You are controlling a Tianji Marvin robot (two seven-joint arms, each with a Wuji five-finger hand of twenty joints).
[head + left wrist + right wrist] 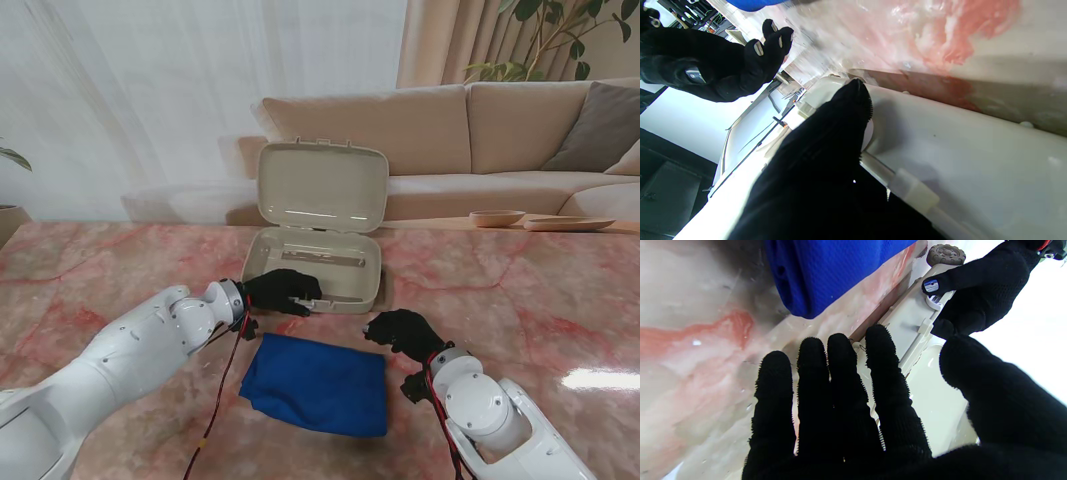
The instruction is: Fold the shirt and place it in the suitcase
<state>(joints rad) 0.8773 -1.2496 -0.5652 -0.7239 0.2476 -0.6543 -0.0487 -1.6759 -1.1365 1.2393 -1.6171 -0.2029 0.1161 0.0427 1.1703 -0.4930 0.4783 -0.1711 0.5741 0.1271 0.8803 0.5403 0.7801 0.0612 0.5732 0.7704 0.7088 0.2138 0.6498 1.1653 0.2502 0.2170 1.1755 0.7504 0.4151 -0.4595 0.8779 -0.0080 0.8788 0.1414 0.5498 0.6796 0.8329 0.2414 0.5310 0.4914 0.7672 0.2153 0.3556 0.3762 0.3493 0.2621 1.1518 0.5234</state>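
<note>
The blue shirt (318, 383) lies folded into a rectangle on the marble table, nearer to me than the suitcase. The beige suitcase (322, 268) stands open with its lid (322, 188) upright. My left hand (283, 292), in a black glove, is curled over the suitcase's front rim (917, 320), with a fingertip by the latch. My right hand (405, 332) hovers open just beyond the shirt's far right corner, fingers (840, 400) straight and holding nothing. The shirt's edge (826, 270) and my left hand (980, 290) show in the right wrist view. The left wrist view shows the suitcase wall (957, 150).
Pink marble table (540, 300) spreads to both sides. A beige sofa (480, 130) stands behind the table, with a wooden bowl (497, 217) and a flat tray (568, 223) at the table's far right edge. A red cable (222, 385) hangs from my left wrist.
</note>
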